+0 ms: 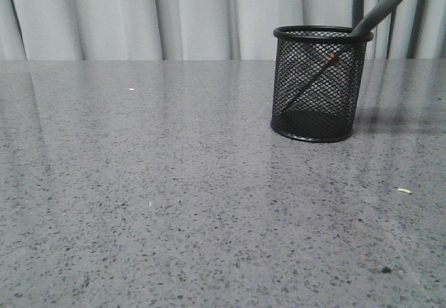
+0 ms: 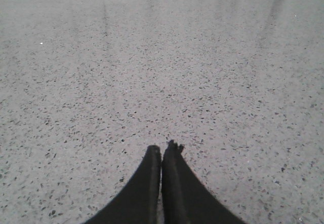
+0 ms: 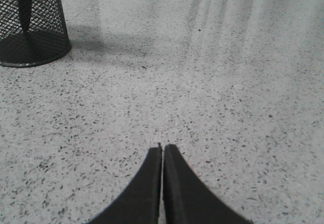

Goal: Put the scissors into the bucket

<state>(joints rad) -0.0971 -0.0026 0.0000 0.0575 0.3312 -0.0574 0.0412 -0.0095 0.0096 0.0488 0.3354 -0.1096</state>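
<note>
Scissors [image 1: 327,71] already leaning blades-down in mesh bucket [image 1: 317,85] toward two o'clock; left gripper [image 2: 162,150], right gripper [image 3: 163,148] pressed together, empty; likely nothing left but retreat.

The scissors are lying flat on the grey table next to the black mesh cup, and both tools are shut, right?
Not quite. The grey-handled metal scissors stand slanted inside the black wire-mesh cup, handle poking above the rim, as the front view shows. The cup does stand on the grey speckled table, and the left tool and right tool are shut.
</note>
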